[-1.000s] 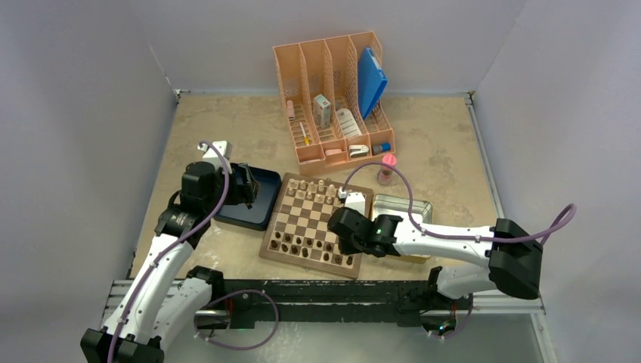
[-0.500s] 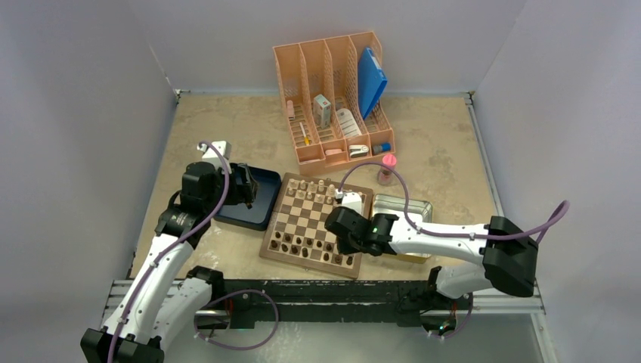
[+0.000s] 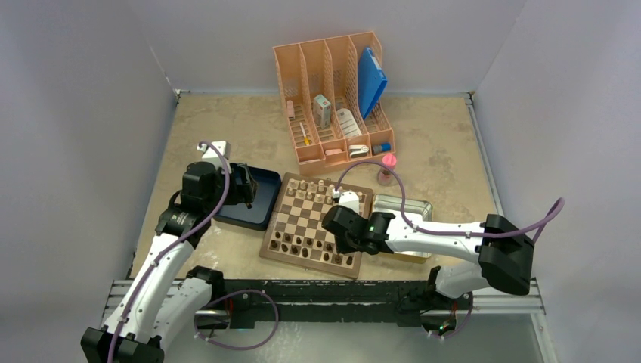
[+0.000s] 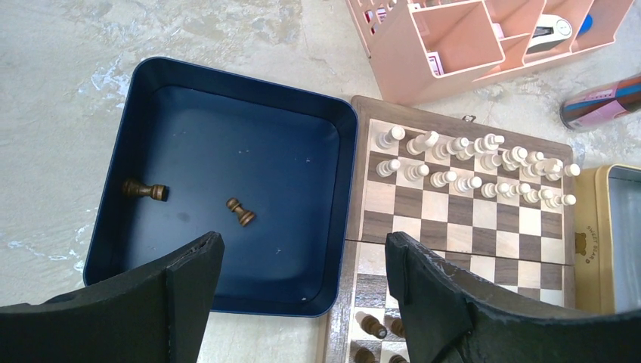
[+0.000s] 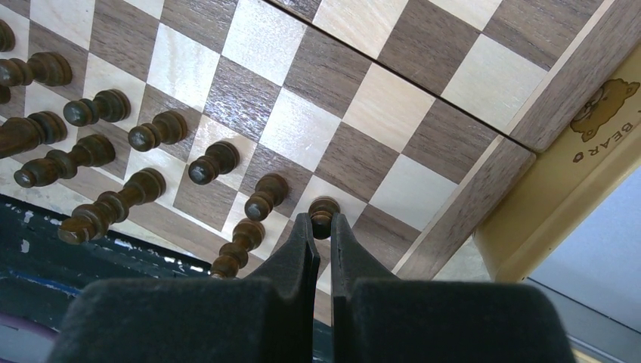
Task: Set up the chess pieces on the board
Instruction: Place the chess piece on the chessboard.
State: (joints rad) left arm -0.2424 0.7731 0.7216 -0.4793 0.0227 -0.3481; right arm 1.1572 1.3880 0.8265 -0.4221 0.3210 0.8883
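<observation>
The board (image 3: 274, 219) lies mid-table, with pale pieces along its far rows (image 3: 314, 187) and dark chess pieces (image 3: 302, 245) in its near rows. My right gripper (image 3: 342, 227) hangs over the near right corner. In the right wrist view that gripper (image 5: 322, 221) is shut on the head of a dark pawn (image 5: 324, 207) over a light square, beside the other dark pieces (image 5: 98, 107). My left gripper (image 4: 302, 249) is open and empty above the dark blue tray (image 4: 249, 83). Two dark pieces lie toppled in the tray, one (image 4: 145, 190) to the left of the other (image 4: 240, 212).
A shiny metal tin (image 3: 404, 208) sits against the board's right side, its yellow wall (image 5: 582, 151) close to my right fingers. A pink file organizer (image 3: 336, 98) stands behind the board, with a pink-capped bottle (image 3: 388, 168) at its right front.
My right arm has shifted slightly left over the board's near right corner, still shut on the pawn. The left arm has not moved.
</observation>
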